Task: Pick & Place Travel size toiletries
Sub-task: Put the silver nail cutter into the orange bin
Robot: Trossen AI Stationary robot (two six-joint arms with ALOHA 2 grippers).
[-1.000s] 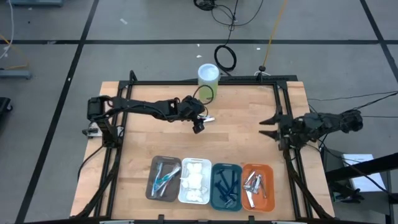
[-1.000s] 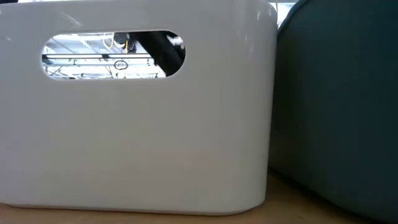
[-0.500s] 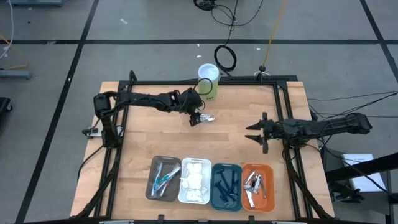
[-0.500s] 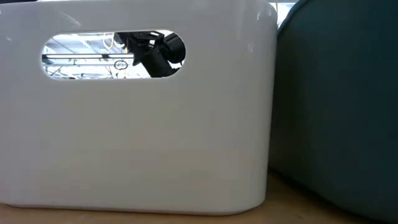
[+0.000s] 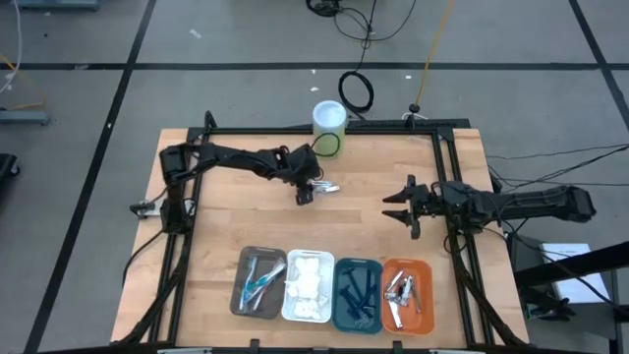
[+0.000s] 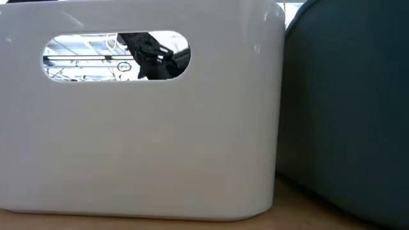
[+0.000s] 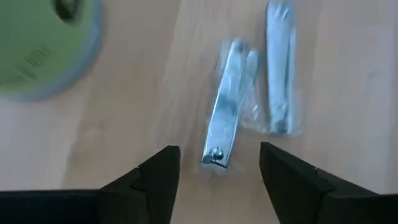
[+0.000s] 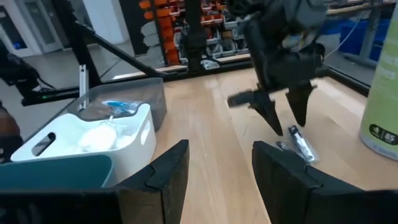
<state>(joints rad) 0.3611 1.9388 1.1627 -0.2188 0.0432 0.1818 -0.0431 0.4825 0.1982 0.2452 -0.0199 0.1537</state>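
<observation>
Two silver metal tools, each in a clear wrapper, lie flat side by side on the wooden table (image 5: 246, 226): one (image 7: 227, 102) and another (image 7: 280, 68). They also show in the high view as a silver pair (image 5: 326, 187). My left gripper (image 7: 217, 174) hangs open just over them and points steeply down. One finger stands on each side of the nearer tool's end, touching nothing. From the table's right side, my right gripper (image 5: 398, 208) reaches level over the table, open with nothing between its fingers.
A green-and-white canister (image 5: 329, 123) stands at the far edge, close behind the tools. Four trays line the near edge, each with toiletries inside: brown (image 5: 243, 285), white (image 5: 289, 295), teal (image 5: 337, 300) and orange (image 5: 427, 295). Bare wood lies between the trays and the grippers.
My left gripper has sunk toward the silver tools and tipped steeper. My right gripper has stretched out from the table's right edge toward the middle and come lower. The tools have stayed where they lay.
</observation>
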